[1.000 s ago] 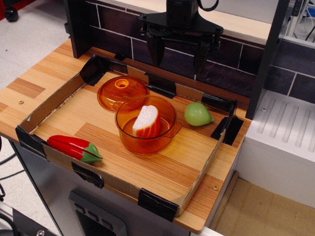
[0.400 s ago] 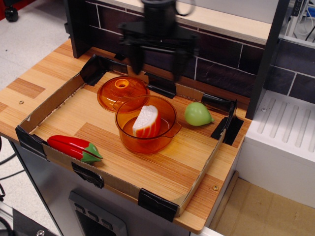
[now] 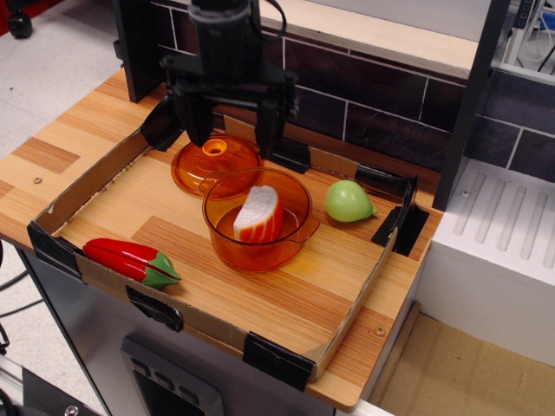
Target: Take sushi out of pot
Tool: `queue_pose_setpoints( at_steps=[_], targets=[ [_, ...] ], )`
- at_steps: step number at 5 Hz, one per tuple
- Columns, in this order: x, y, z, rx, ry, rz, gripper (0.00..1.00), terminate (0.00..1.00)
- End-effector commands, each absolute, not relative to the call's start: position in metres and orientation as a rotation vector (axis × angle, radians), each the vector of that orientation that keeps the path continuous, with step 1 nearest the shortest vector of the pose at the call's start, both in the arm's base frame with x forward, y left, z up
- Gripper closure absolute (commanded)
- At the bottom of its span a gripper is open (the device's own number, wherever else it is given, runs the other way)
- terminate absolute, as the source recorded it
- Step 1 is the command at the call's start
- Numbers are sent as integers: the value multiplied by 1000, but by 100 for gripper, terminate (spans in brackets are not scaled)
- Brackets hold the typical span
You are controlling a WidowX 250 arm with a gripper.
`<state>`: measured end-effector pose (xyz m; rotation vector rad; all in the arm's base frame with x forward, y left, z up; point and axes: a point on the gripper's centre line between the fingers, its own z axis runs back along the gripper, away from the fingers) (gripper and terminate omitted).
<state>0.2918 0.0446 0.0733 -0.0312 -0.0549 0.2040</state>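
Sushi (image 3: 258, 215) white, orange-striped; pot (image 3: 257, 245) seemingly translucent orange (lid (image 3: 215, 164) matching).

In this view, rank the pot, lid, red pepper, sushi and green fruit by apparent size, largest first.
1. pot
2. Orange lid and red pepper: similar spans, and the pepper sits nearer the camera, so unranked.
3. sushi
4. Green fruit, only slightly smaller than the sushi.

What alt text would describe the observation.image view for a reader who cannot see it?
A toy sushi stands inside a clear orange pot on a wooden tray. The open gripper hangs above the orange lid, behind the pot.
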Motion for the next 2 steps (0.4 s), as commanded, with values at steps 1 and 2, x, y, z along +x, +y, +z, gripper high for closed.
queue_pose_setpoints(
  at_steps=[1,2],
  targets=[
    [284,39,67,-41,-52,193,0,0],
    [279,31,65,-54,-50,186,0,0]
  ],
)
